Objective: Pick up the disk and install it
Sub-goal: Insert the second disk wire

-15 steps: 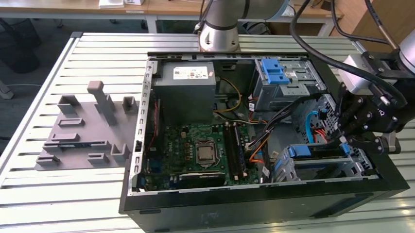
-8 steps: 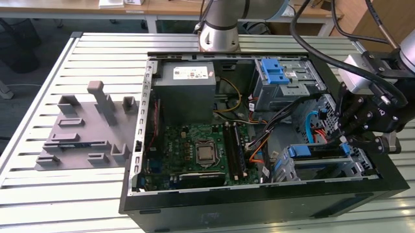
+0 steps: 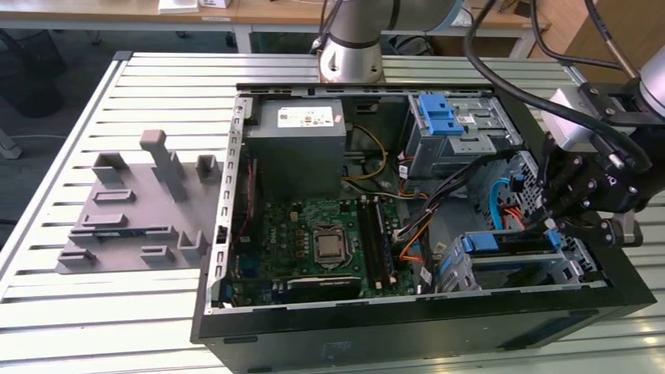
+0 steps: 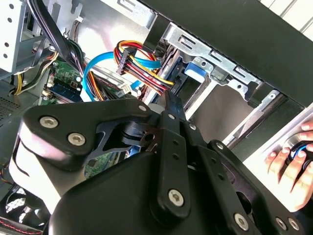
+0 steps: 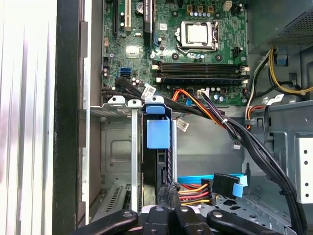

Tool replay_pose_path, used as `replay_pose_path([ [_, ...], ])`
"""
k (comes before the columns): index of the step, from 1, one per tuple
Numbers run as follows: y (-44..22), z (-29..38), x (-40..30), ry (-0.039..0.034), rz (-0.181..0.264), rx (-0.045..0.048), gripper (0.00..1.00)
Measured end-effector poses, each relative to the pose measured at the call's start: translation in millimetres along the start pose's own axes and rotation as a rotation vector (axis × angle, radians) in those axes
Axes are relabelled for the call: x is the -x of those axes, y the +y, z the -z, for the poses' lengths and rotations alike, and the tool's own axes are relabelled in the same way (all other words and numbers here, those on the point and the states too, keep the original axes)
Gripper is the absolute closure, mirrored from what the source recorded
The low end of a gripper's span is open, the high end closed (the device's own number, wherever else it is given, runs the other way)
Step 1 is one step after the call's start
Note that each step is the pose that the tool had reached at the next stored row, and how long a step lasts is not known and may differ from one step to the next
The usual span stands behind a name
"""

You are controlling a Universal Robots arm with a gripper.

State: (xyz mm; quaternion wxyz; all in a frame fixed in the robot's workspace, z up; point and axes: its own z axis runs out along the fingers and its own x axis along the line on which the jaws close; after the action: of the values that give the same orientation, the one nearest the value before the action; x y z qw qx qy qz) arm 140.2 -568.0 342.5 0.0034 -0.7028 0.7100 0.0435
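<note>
Exterior view: an open computer case (image 3: pixel 223 234) lies on a slatted metal worktop (image 3: pixel 104 327). The end effector (image 3: pixel 561 222) hangs over the drive cage (image 3: pixel 566 269) at the exterior view's right, where the disk (image 3: pixel 506 243) stands on edge in a slot, its blue carrier tab uppermost. The power supply (image 3: pixel 301 156) carries a white label (image 3: pixel 307 118); its print is too small to read. Second wrist view: the end effector (image 4: pixel 168 103) appears closed on nothing, just beside the bundled power cable (image 4: pixel 142 68) and a blue data cable (image 4: pixel 95 66). A hand (image 4: pixel 293 161) rests well outside the case. First wrist view: the disk (image 5: pixel 157 132) sits in its slot and the end effector (image 5: pixel 173 213) is near the red and yellow wires (image 5: pixel 193 191). A skewed push could jam the carrier rails, and the wires could snag.
</note>
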Motion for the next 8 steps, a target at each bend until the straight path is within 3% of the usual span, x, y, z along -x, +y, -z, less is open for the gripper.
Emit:
replay_pose_path([
  [3, 3.9, -0.4, -0.2, -0.0003, 0.002, -0.0120, 0.89],
  [8, 8.6, 1.4, -0.1, -0.0005, 0.002, -0.0177, 0.89],
])
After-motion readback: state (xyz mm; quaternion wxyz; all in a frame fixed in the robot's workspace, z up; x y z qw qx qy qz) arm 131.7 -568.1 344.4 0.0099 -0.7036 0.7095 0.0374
